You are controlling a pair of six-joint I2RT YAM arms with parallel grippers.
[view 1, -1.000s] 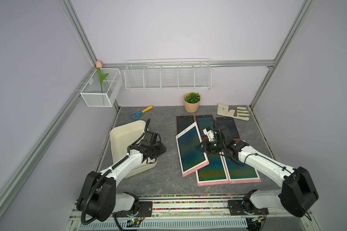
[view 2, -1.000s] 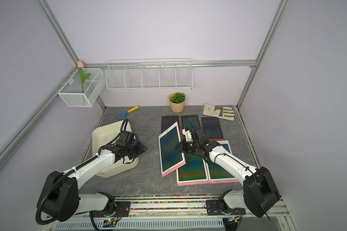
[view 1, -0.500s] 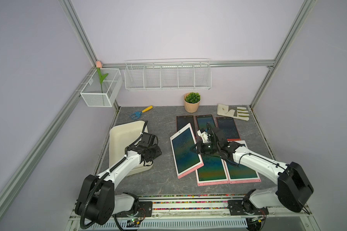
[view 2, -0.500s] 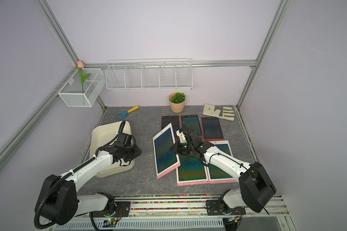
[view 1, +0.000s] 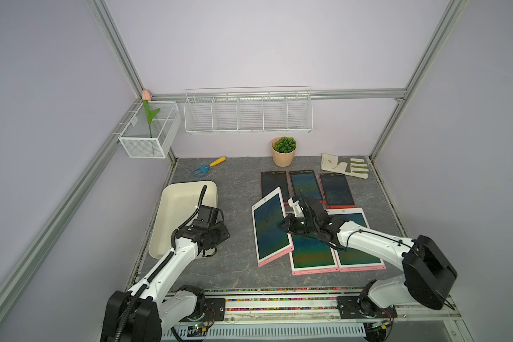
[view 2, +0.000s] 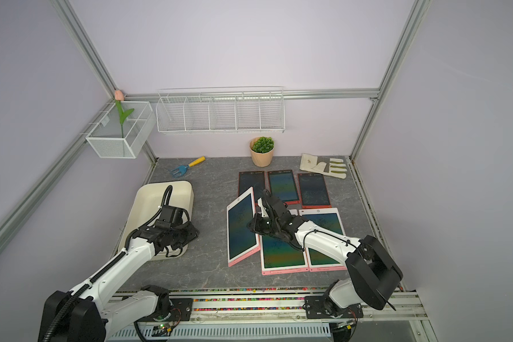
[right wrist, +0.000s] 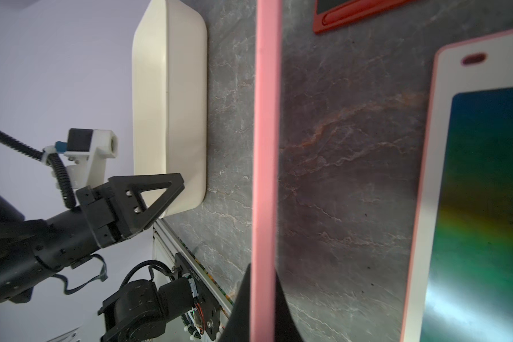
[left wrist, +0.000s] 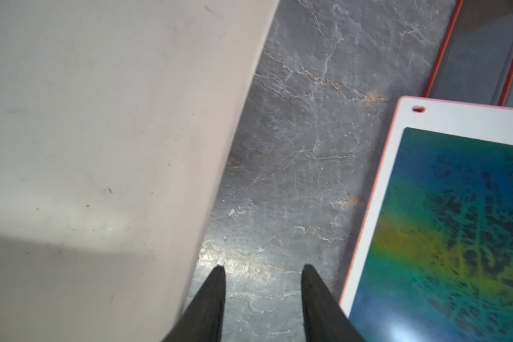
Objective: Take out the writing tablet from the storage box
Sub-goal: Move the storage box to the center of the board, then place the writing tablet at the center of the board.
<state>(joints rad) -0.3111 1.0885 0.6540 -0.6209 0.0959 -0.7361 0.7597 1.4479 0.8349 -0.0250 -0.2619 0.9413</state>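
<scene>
The cream storage box point(view 1: 175, 207) point(view 2: 148, 207) lies at the left of the table and shows nothing inside. My right gripper point(view 1: 282, 226) point(view 2: 251, 226) is shut on the right long edge of a pink-framed writing tablet point(view 1: 268, 228) point(view 2: 240, 228). The tablet hangs tilted outside the box, its gripped side raised. The right wrist view shows its pink edge point(right wrist: 267, 148) between my right gripper's point(right wrist: 262, 271) jaws. My left gripper point(view 1: 224, 234) point(left wrist: 262, 268) is open over bare table, beside the box's point(left wrist: 101, 118) near right corner.
Two pink tablets point(view 1: 311, 254) point(view 1: 356, 248) lie flat at the front right, and three red ones point(view 1: 304, 185) lie behind them. At the back are a plant pot point(view 1: 283, 151), a glove point(view 1: 344, 165) and a blue rake point(view 1: 209, 165). A mesh basket point(view 1: 148, 133) and a wire rack point(view 1: 248, 112) hang on the walls.
My right gripper has carried the tablet left and toward the front. My left gripper has drawn back along the box's right side, and the box now lies flatter.
</scene>
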